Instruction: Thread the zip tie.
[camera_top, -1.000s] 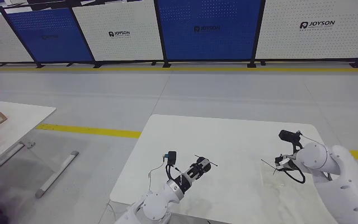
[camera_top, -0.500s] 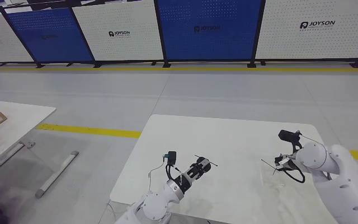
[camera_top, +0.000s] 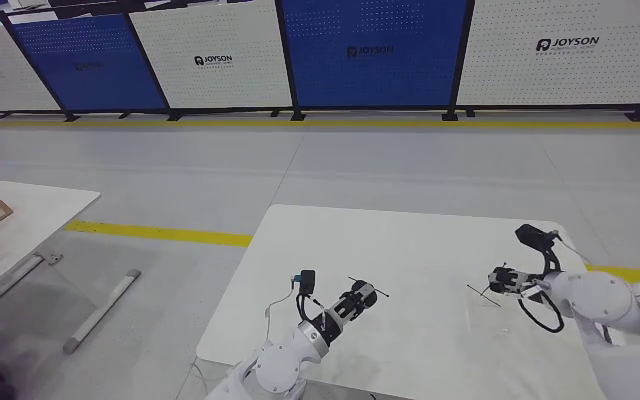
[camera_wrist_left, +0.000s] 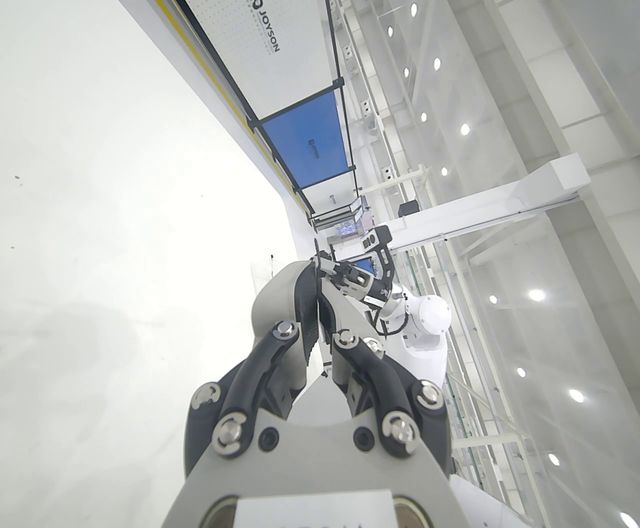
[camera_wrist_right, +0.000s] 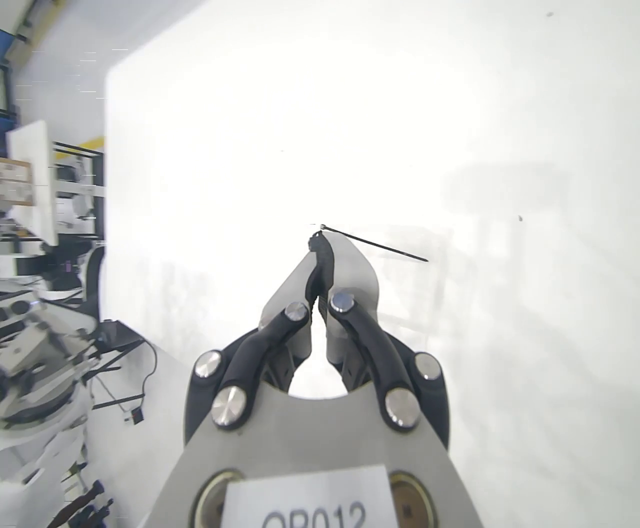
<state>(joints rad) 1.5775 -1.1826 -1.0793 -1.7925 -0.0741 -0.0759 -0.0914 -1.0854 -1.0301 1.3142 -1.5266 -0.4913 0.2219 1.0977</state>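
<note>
Now the right gripper (camera_top: 499, 279) has shifted slightly and turned.

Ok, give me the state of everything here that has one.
left gripper: shut on left zip tie.
left zip tie: pinched, straight, not looped.
right gripper: shut on right zip tie.
right zip tie: held by one end, straight, not looped.

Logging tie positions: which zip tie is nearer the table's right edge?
The right zip tie, at the right end effector; the left zip tie sits at the left end effector, toward the left of the table.
</note>
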